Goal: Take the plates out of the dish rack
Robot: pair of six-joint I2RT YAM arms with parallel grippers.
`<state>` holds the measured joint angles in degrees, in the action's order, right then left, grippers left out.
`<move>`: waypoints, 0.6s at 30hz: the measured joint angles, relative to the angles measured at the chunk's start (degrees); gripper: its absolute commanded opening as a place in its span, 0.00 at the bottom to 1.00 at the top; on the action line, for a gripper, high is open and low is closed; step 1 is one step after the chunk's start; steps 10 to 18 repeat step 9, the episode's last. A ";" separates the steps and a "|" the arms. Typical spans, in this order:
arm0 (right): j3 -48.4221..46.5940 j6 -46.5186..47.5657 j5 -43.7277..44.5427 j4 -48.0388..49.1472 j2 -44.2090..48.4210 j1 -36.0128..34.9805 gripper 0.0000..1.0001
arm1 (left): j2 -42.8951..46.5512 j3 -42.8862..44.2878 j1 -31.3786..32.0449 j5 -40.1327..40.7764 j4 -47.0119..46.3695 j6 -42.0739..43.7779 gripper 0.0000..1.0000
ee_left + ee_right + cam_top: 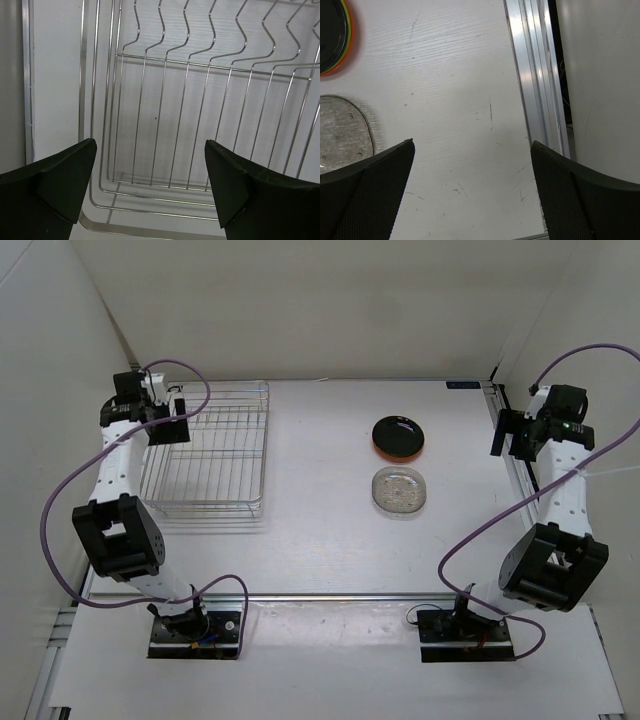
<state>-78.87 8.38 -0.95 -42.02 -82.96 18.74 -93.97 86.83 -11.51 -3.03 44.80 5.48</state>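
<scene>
The silver wire dish rack (205, 450) stands at the left of the table with nothing in it. My left gripper (172, 428) hovers open over its far left part; in the left wrist view only bare rack wires (200, 64) lie between the fingers of that gripper (150, 165). Right of the middle, a glossy black plate (398, 437) tops a stack with an orange rim showing. The clear textured plate (399, 490) lies just in front of it. My right gripper (503, 435) is open near the table's right edge, right of the plates. The right wrist view shows this gripper (472, 165) over bare table, the stack (332, 35) with green and orange rims, and the clear plate (342, 132).
An aluminium rail (535, 75) runs along the table's right edge, close to my right gripper. White walls close in the back and both sides. Purple cables loop from both arms.
</scene>
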 measured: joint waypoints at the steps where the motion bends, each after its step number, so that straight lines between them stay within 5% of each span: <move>1: 0.00 0.00 0.20 0.00 0.07 0.00 1.00 | 0.00 -0.55 -0.66 -0.15 -0.07 0.07 1.00; 18: 0.00 -0.37 0.79 -0.50 0.09 0.00 1.00 | 0.11 -2.29 -1.44 -1.36 -1.18 0.26 1.00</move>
